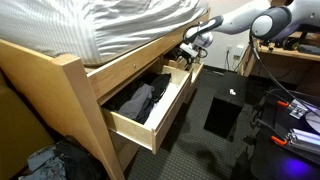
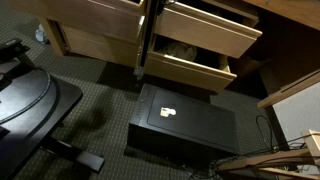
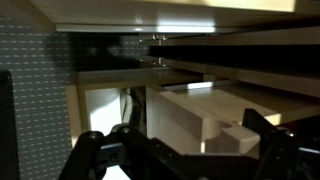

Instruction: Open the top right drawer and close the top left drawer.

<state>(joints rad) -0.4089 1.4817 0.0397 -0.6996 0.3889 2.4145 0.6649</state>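
Note:
The top left drawer (image 1: pixel 135 127) is a wide pine drawer, pulled far out, with dark clothes (image 1: pixel 142 100) inside. The top right drawer (image 1: pixel 186 72) is smaller, has pale wooden sides and stands partly out beyond it. My gripper (image 1: pixel 190 46) is at that drawer's top front edge. In the wrist view the fingers (image 3: pixel 180 150) are spread wide, with a pale wooden corner of the drawer (image 3: pixel 195 120) between them. Pulled-out drawers also show in an exterior view (image 2: pixel 190 66); which is which is unclear there.
A striped mattress (image 1: pixel 120 25) lies on the bed frame (image 1: pixel 75 100) above the drawers. A black box (image 1: pixel 225 112) stands on the dark carpet in front and also shows in an exterior view (image 2: pixel 185 125). Chair base (image 2: pixel 30 100), cables (image 1: pixel 290 120) and floor clothes (image 1: pixel 45 160) lie around.

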